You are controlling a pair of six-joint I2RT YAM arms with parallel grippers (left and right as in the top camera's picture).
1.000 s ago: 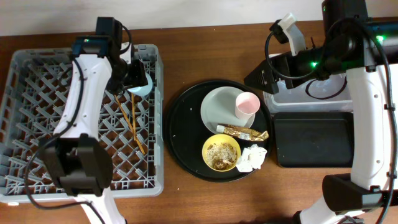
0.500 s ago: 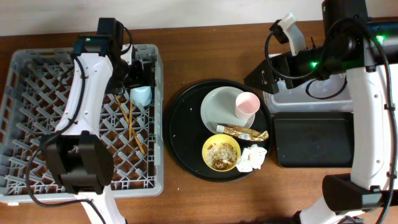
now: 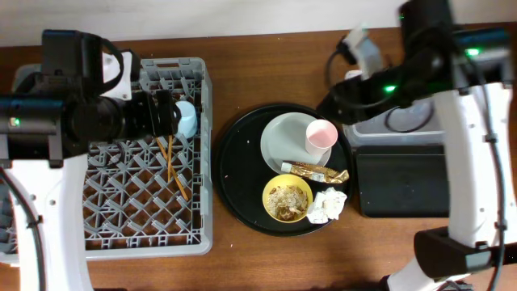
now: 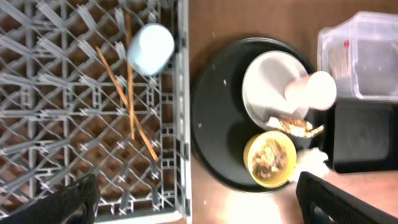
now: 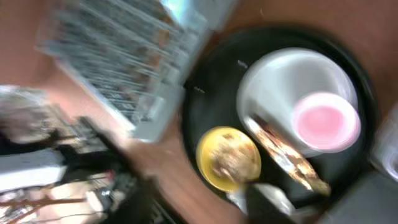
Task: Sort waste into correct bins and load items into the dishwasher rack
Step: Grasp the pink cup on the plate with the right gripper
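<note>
Left claw (image 3: pixel 170 114) unclenched, empty, blue cup (image 3: pixel 187 119) well below it, inside rack (image 3: pixel 121 241)

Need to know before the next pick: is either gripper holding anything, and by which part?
Left gripper is open, holding nothing; the blue cup sits free in the rack. Right gripper: part open, holding nothing.

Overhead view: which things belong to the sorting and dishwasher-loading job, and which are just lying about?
Part of the job: rack, blue cup, chopsticks, pink cup, plate, yellow bowl, food scraps, napkin, foil wrapper, clear tub, black rectangular tray.
Just there: round black tray, table.
</note>
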